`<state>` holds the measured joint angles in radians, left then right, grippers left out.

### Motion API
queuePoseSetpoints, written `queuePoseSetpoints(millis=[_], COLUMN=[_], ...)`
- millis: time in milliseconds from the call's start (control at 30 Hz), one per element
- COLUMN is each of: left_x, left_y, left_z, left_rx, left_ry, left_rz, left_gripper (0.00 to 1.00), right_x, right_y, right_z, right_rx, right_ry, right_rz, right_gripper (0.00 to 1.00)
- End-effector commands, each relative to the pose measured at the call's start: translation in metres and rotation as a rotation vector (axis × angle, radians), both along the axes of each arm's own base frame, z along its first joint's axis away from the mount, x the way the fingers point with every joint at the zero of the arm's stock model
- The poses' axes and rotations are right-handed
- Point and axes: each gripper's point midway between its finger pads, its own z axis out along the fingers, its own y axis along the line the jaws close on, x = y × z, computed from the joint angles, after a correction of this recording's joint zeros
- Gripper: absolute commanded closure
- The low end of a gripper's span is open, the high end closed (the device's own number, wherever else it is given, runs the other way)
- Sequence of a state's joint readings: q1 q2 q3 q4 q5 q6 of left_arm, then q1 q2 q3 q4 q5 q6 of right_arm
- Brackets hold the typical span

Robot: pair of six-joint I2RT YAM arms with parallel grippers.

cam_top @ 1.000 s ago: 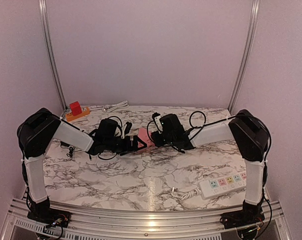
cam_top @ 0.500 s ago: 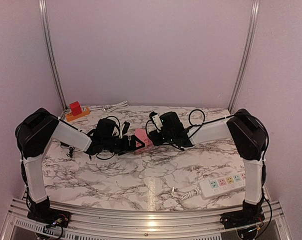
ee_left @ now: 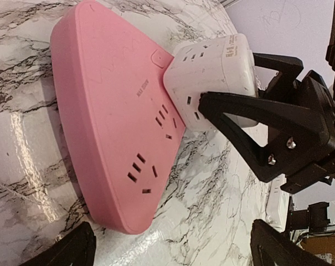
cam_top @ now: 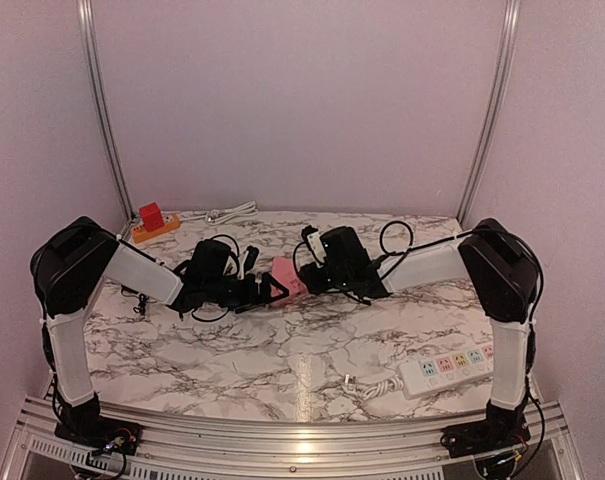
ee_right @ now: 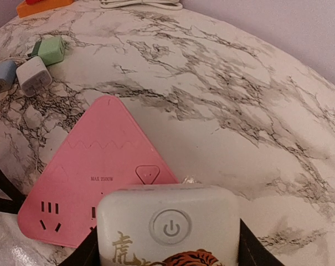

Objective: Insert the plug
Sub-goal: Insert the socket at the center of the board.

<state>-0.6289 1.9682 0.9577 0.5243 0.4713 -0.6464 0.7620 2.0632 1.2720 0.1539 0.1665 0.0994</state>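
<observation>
Overlapping pink strip [ee_right: 101, 160], white plug [ee_right: 167, 224], underside hidden

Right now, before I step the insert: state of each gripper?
Left gripper: jaws wide open, holding nothing.
Right gripper: jaws closed on the white cube-shaped plastic socket adapter, which sits against the pink triangular plastic power strip.

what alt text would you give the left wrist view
A white cube plug, clamped in the right gripper, meets the socket face of a pink triangular power strip lying on the marble table. The left gripper stands wide open, its black fingertips showing at the bottom corners.
</observation>
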Motion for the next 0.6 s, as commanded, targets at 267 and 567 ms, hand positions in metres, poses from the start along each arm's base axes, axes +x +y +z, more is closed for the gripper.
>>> queuePoseSetpoints(millis=[267,567], left_x=[0.003,0.002], left_y=[0.000,0.001], left_z=[0.021,0.019], left_rx=[-0.043,-0.043], left_ry=[-0.047,-0.046], left_rz=[0.004,0.004], left_gripper=[0.01,0.01], right_x=[-0.073,-0.073], right_y=[-0.058,-0.059], right_z=[-0.075,-0.069], right_rx=[-0.277,-0.262], right_ry=[0.304,0.293], right_rz=[-0.022,-0.036], right_gripper=[0.89,0.71])
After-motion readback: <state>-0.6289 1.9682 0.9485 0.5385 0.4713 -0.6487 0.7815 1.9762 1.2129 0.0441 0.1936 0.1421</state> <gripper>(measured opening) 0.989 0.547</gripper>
